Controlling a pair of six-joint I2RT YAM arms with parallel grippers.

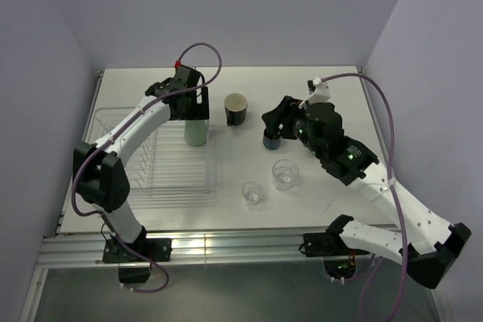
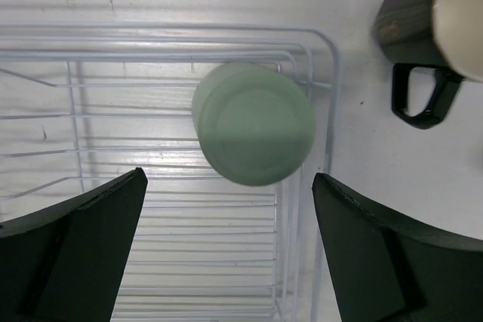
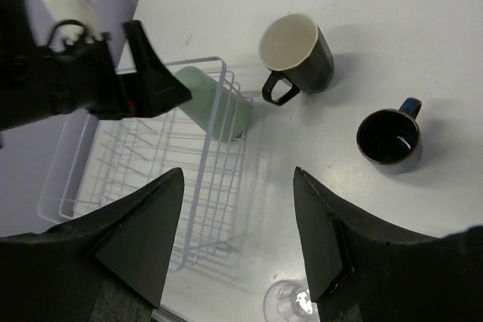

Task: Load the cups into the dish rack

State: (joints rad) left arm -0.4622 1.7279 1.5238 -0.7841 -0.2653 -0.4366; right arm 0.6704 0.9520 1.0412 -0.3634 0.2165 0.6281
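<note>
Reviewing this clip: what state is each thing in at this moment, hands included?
mint green tumbler: base up in a corner of the dish rack, not gripped.
dish rack: holds only that tumbler.
black mug: upright on the table, outside the rack.
navy mug: upright on the table.
two clear tumblers: standing on the table.
left hand: open above the tumbler.
right hand: open, empty.

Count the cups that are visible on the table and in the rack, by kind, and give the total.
Mugs: 2 (black mug, navy mug)
Clear tumblers: 2
Mint green tumbler: 1
Total: 5 cups
</note>
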